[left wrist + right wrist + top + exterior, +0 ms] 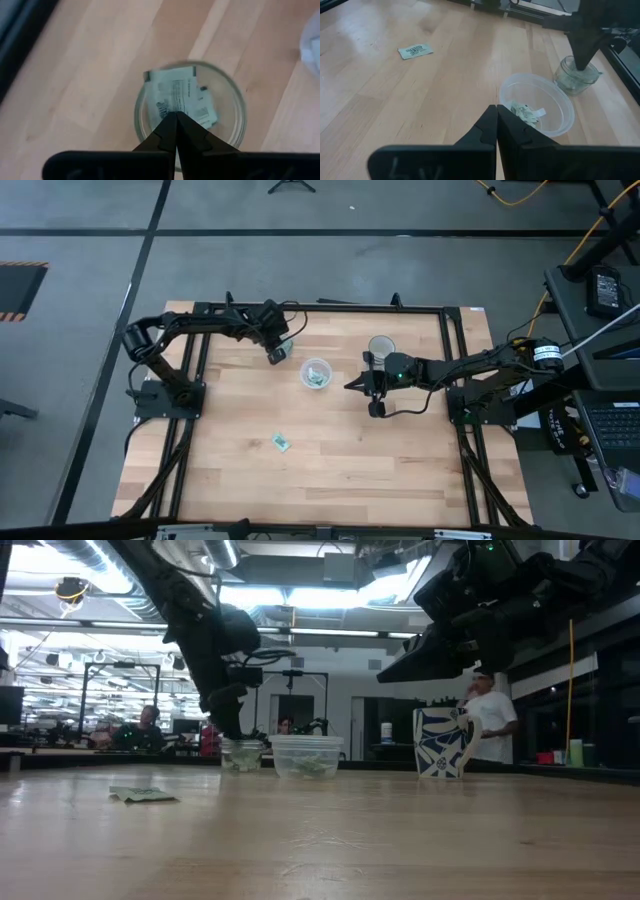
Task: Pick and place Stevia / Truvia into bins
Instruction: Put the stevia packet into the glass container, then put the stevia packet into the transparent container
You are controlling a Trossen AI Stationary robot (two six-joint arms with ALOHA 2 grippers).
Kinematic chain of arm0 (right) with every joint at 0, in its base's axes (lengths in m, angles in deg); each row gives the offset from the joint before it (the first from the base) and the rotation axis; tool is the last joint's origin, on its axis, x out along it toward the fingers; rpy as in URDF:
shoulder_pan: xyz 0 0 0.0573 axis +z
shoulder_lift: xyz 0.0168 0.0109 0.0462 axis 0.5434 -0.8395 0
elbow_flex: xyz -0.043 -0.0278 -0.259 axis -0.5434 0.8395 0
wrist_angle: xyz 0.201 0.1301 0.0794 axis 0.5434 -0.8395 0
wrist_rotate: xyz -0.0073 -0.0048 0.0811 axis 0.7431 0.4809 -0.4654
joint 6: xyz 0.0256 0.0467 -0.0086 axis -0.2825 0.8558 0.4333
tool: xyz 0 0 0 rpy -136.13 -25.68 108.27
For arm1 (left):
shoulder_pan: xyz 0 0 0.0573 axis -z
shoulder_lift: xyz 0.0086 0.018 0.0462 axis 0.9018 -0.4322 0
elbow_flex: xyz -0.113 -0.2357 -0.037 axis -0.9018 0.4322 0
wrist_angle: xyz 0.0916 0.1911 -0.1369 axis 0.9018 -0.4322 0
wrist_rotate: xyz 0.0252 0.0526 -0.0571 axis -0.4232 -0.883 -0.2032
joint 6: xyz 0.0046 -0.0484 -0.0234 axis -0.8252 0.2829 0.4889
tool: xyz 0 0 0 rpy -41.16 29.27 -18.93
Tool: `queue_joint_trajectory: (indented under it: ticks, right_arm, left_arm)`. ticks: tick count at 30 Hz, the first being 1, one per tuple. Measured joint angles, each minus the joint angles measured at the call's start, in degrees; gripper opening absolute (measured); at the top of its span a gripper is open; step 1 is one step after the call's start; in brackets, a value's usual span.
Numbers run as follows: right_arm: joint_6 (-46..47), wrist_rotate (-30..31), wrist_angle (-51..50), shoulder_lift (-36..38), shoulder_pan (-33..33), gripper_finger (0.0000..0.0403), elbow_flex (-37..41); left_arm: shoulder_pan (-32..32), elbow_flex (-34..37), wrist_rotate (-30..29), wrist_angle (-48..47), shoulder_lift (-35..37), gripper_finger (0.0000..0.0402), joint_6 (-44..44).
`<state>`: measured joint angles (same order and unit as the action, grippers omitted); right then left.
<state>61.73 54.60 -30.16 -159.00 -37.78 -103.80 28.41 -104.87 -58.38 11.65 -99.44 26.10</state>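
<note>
Sachets in the small clear bin (190,107): white-and-green Stevia / Truvia sachets (177,95) lie crumpled inside it; printed text shows on the uppermost one, too blurred to read.
Small clear bin, place: on the table (330,470) toward its far edge, left of the middle, just beside the wider bin.
Wider whitish bin (537,102): near the middle of the table toward the far edge; at least one pale green sachet (525,112) lies on its bottom.
Loose sachet (282,443): flat on the bare wood toward the near edge, left of centre, well apart from both bins.
Third cup (381,345): a round one near the far edge, right of centre, just beside the right arm; its contents cannot be made out.
Left hand (176,116): fingers pressed together with nothing between them, tips pointing down directly over the small clear bin's mouth; in the low view the tips reach to about its rim.
Right hand (496,109): fingers closed tip to tip and empty, raised above the table right of centre, pointing toward the wider bin and just short of its rim.
Room beyond: people sit and stand behind the far edge of the table.
</note>
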Motion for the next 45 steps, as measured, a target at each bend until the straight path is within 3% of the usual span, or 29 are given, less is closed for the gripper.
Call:
queue_joint_trajectory:
  ticks: [24,35,45]
  right_arm:
    - [0.0,0.0,0.0,0.0,0.0,0.0006,0.0]
    - [0.0,0.0,-0.1,0.0,0.0,0.0006,0.0]
    - [0.0,0.0,-0.2,0.0,0.0,0.0006,0.0]
  left_arm:
    - [1.3,-0.2,1.3,-1.8,-0.8,0.0001,-2.0]
    - [2.0,-3.2,1.1,-5.9,4.8,0.0001,-1.9]
    - [8.0,-3.2,0.5,-7.9,13.7,0.0002,-1.0]
